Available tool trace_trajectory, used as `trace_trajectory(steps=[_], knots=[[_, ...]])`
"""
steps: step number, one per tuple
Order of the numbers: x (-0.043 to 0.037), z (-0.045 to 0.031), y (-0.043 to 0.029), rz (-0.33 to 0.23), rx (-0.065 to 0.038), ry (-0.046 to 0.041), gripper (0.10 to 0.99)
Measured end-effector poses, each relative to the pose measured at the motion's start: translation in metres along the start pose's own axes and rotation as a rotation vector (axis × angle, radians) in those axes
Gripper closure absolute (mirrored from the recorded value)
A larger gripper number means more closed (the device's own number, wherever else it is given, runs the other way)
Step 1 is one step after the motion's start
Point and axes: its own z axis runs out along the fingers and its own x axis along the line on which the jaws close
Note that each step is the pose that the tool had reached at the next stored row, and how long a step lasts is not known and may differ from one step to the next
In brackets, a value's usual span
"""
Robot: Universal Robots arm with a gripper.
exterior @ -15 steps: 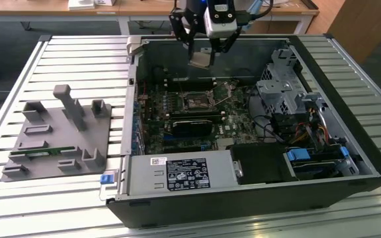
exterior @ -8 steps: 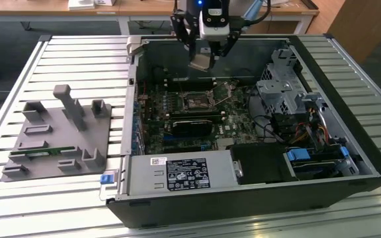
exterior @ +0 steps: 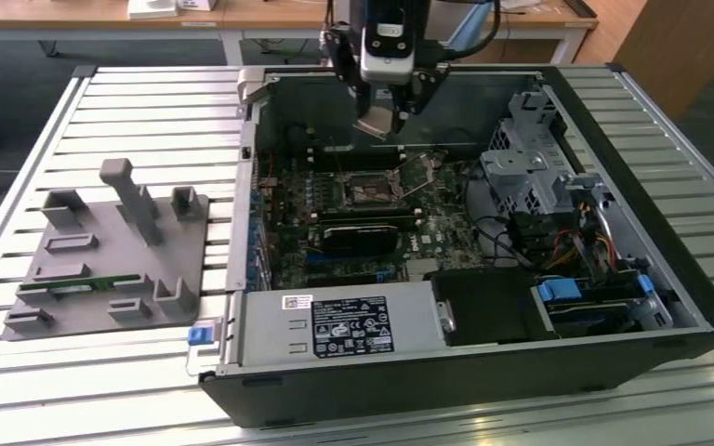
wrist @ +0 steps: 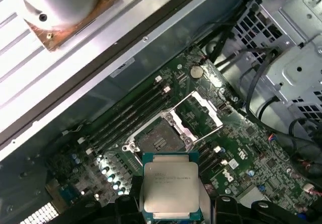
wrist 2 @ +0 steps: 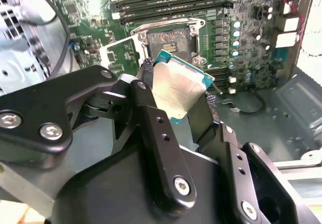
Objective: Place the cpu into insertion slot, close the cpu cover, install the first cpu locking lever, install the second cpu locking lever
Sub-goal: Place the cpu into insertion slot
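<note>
**Chip held over the open socket**

The pincer (wrist 2: 176, 85) is closed on the chip (wrist 2: 178, 90), one black finger (wrist 2: 151, 113) against each of two opposite edges, with the pale metal top facing the camera in both wrist views. In the first wrist view the chip (wrist: 170, 183) sits between the fingers of the pincer (wrist: 171, 204), with its green edge showing around the metal top.

In the exterior view the pincer (exterior: 389, 119) hangs inside the open computer case (exterior: 456, 381), above the green circuit board (exterior: 332, 255) and clear of it. The chip is up in the air, apart from the socket (exterior: 367, 192).

The socket (wrist: 157, 141) lies bare, its dark middle showing inside the silver rim; the second wrist view shows the socket (wrist 2: 168, 45) just past the chip's far edge. The cover (wrist: 201, 110) is swung open and stands up beside the socket on its hinged side. Long black memory slots (wrist: 131, 114) run alongside the socket.

The case lies on its side on a slatted metal table (exterior: 109, 93). A grey holder plate (exterior: 109, 260) sits on the table towards the exterior view's left, well apart from the pincer.
</note>
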Motion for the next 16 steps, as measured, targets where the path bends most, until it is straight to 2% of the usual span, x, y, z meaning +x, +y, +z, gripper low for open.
trace_trajectory(steps=[8, 16], knots=[[-0.0001, 0.0064, -0.0005, 0.140, -0.002, -0.0130, 0.561], [-0.0002, 0.0109, -0.0009, 0.195, -0.001, -0.0194, 0.561]])
